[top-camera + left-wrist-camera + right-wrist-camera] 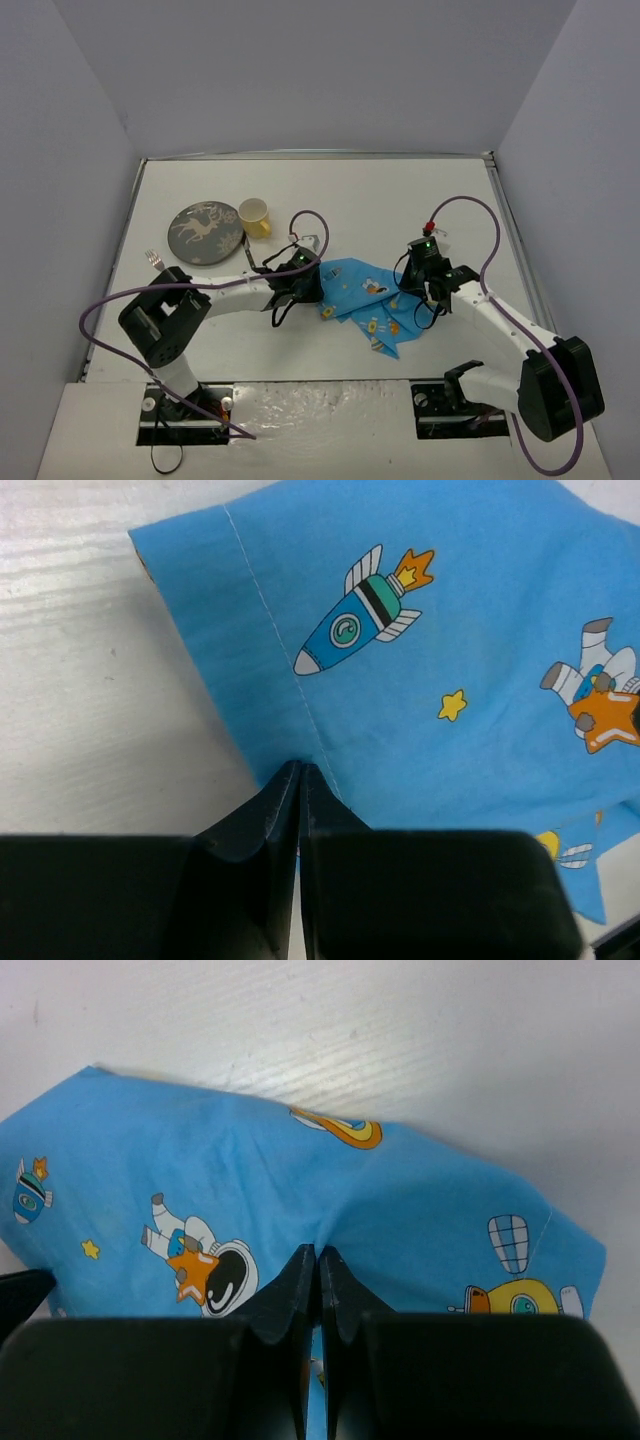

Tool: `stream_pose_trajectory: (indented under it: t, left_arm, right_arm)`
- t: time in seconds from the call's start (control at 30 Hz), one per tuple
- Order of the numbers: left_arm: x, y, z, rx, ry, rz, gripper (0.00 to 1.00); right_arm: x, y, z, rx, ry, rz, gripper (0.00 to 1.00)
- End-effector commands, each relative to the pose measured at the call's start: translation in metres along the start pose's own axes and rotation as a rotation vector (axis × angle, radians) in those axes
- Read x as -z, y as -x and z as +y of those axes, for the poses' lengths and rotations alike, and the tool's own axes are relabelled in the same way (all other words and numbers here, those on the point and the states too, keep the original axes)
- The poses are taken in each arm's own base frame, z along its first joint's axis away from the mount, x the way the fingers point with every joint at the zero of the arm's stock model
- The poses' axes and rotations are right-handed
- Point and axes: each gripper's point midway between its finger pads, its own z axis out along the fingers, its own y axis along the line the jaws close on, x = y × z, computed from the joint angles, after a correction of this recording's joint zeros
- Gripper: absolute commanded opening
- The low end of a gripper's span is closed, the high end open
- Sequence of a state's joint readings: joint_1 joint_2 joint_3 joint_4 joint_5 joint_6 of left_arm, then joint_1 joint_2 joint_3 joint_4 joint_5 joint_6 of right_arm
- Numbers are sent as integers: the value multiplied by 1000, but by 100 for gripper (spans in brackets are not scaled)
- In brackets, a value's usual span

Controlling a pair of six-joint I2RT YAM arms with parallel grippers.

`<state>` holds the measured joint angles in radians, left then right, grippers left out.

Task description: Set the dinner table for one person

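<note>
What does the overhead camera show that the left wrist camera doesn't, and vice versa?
Only overhead: the deer-patterned plate, yellow cup and fork. Only left wrist: the rocket print and stitched hem, close up. Both: the blue cloth on the white table, with the left pincer shut on its edge.

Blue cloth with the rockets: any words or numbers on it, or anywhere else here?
No readable text anywhere.
The blue cloth carries only pictures: a rocket, an astronaut, a star.
The grey plate bears a deer, no letters.
The yellow cup looks plain.
</note>
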<state>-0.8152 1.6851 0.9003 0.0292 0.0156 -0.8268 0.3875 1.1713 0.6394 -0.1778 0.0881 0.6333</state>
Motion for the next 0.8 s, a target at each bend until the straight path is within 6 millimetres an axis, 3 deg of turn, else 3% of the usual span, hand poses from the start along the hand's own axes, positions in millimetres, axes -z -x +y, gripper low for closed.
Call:
stream_pose_trajectory:
  t: [0.0,0.07,0.13,0.23,0.33,0.4,0.47,0.5,0.57,0.63,0.7,0.77]
  left_arm:
    - [62,105,-40,-134,-19,-229,0]
    - [112,156,-58,-235,-7,-369,0]
    - [140,171,-62,-307,4,-412,0]
    - [202,191,-83,-359,-49,-507,0]
    - [215,171,-85,-349,-110,-493,0]
    - [213,151,-75,-297,-135,-465,0]
    - [204,127,-54,-274,-119,-429,0]
    - [201,113,-40,-250,-103,-412,0]
    - [198,92,-21,-220,-84,-385,0]
    - [199,81,-9,-195,-74,-380,0]
    - [191,66,8,-187,-38,-349,0]
    - [191,61,13,-180,-26,-346,0]
  right_arm:
    - [25,91,48,74,92,-219,0]
    - [56,140,76,131,159,-334,0]
    - [84,172,94,165,204,-420,0]
    - [124,203,110,216,268,-524,0]
    - [133,185,112,260,346,-519,0]
    - [126,155,112,293,421,-462,1]
    - [117,121,115,322,501,-361,11]
    - [103,91,112,340,522,-265,15]
    - [84,42,107,373,535,-140,36]
    - [76,8,104,392,532,-68,66]
    - [73,6,94,367,476,-94,75]
    - [70,26,77,299,362,-170,83]
